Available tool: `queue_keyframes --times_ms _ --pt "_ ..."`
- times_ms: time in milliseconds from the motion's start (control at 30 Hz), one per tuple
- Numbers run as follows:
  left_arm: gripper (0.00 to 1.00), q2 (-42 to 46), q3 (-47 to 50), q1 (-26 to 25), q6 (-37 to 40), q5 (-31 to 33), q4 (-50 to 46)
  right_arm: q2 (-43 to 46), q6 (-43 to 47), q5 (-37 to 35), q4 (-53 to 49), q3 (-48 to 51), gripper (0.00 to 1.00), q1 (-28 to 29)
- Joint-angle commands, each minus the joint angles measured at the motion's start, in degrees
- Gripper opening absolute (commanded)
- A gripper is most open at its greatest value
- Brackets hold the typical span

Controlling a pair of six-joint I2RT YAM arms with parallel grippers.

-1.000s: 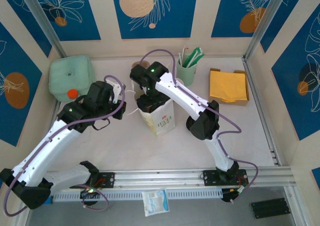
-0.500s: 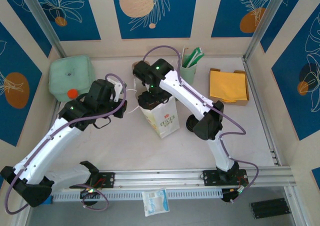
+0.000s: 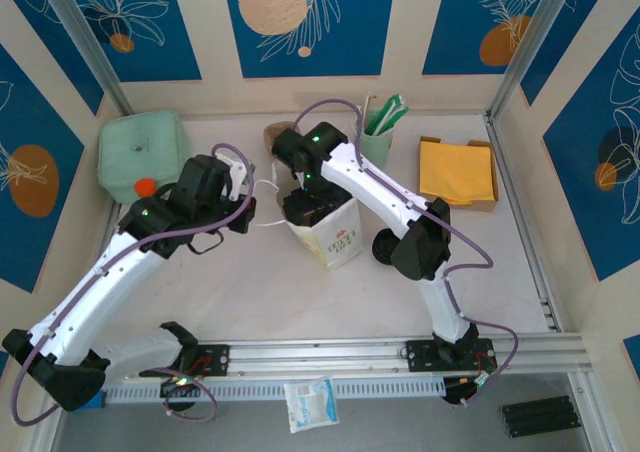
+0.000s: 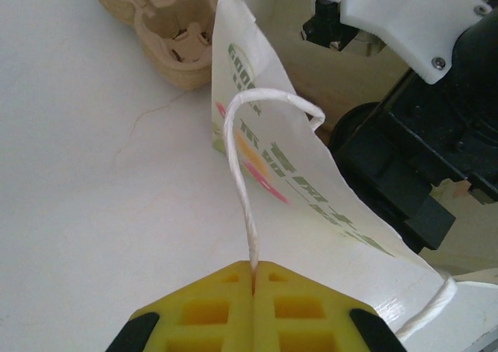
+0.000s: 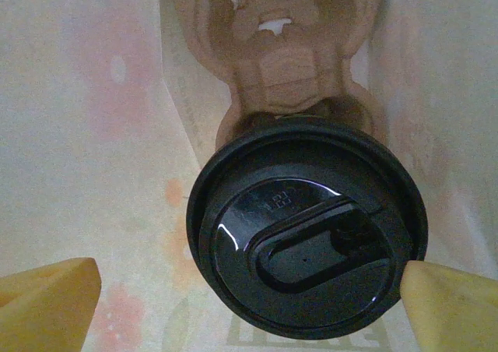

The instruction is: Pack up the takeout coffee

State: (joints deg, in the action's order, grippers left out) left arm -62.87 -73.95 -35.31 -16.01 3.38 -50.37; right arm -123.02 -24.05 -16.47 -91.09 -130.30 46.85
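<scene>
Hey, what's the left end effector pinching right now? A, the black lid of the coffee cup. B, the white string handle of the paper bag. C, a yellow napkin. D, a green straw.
B: in the left wrist view, the left end effector has its yellow pads closed on the white string handle, which loops up from the paper bag.

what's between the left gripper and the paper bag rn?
Just the bag's white twine handle: pinched in the left gripper, it loops up to the paper bag. Seen in the left wrist view.
</scene>
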Motion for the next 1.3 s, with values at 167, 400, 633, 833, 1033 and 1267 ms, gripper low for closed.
queue_keyframes --times_ms 167,400,633,833,1033,1267 --pt "0.00 -0.6 -3.4 0.4 0.9 -1.1 -0.3 4.6 -1.8 4.4 2.1 0.9 0.99 -1.8" --pt "0.00 -1.2 -4.5 0.2 1.1 -1.6 -0.2 5.6 -2.2 5.2 2.7 -0.7 0.99 -2.2" --pt "0.00 -2.0 -5.3 -0.2 1.3 -1.9 0.3 5.2 -2.8 7.3 4.3 -0.2 0.99 -2.7" --pt "0.00 -2.0 -5.9 -0.4 1.7 -1.8 0.3 6.3 -4.0 9.2 7.7 3.7 0.99 -3.2" --pt "0.00 -2.1 -5.9 -0.6 1.9 -1.8 0.1 6.5 -4.5 7.6 7.5 5.4 0.99 -3.7" --pt "0.00 -2.7 -6.0 -1.0 2.4 -2.0 0.2 5.3 -3.5 1.5 5.1 2.4 0.99 -1.4"
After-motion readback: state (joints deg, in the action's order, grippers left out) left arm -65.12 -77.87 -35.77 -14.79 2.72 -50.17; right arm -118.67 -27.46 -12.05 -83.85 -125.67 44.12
